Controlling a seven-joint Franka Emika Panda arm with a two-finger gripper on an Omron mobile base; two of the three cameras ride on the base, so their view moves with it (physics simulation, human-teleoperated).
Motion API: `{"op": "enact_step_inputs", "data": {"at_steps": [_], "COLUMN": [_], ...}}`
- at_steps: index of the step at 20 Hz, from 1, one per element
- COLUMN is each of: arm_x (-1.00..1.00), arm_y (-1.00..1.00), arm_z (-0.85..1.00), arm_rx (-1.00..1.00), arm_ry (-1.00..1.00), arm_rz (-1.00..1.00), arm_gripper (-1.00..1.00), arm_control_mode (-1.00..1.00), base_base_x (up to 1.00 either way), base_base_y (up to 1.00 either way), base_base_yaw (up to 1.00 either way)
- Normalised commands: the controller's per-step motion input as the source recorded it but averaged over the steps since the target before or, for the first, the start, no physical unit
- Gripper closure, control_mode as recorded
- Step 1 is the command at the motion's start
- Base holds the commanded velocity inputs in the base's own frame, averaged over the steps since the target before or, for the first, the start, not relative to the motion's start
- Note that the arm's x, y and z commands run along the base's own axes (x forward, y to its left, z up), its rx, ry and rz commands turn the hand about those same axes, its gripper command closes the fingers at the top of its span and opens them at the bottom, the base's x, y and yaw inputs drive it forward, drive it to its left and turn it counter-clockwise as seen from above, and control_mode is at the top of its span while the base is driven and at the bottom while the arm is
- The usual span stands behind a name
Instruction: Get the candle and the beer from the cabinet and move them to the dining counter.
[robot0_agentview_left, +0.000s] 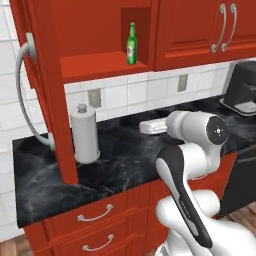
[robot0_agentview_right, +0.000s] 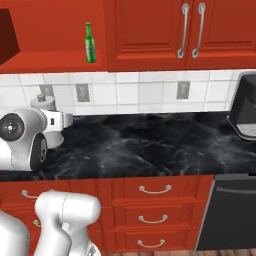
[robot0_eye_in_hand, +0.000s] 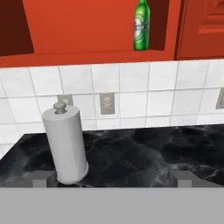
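The beer (robot0_agentview_left: 132, 44) (robot0_agentview_right: 90, 43) (robot0_eye_in_hand: 141, 25), a slim green bottle with a red-and-white label, stands upright on the shelf of the open cabinet (robot0_agentview_left: 100, 67) (robot0_agentview_right: 50, 60) (robot0_eye_in_hand: 87, 57). The cabinet's door (robot0_agentview_left: 50, 90) is swung out at the left. My gripper (robot0_eye_in_hand: 112, 179) is open, its two fingertips far apart with nothing between them. It hangs low over the black counter, well below the bottle and facing the tiled wall. The candle and the dining counter are out of view.
A grey paper towel roll (robot0_agentview_left: 85, 134) (robot0_eye_in_hand: 65, 146) stands on the narrow black counter (robot0_agentview_left: 125, 160) close in front of the gripper. A dark coffee machine (robot0_agentview_left: 242, 90) (robot0_agentview_right: 245, 110) sits at the right. Closed cabinet doors (robot0_agentview_right: 192, 30) hang right of the open shelf, and red drawers (robot0_agentview_right: 155, 190) sit under the counter.
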Motion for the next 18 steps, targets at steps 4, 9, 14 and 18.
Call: {"op": "enact_step_inputs", "data": {"at_steps": [4, 9, 14, 18], "arm_x": [0.0, 0.0, 0.09, 0.01], "arm_y": [0.0, 0.0, -0.01, 0.05], "arm_z": [0.0, 0.0, -0.04, 0.0], "arm_rx": [0.0, 0.0, 0.0, 0.0], "arm_ry": [0.0, 0.0, 0.04, 0.0], "arm_rz": [0.0, 0.0, 0.02, -0.03], "arm_gripper": [-1.0, -1.0, -1.0, -1.0], "arm_control_mode": [1.0, 1.0, -1.0, -1.0], "base_base_x": [0.66, 0.57, 0.17, 0.0], "base_base_y": [-0.26, -0.26, -0.06, 0.0], "base_base_yaw": [0.24, 0.2, 0.06, 0.0]}}
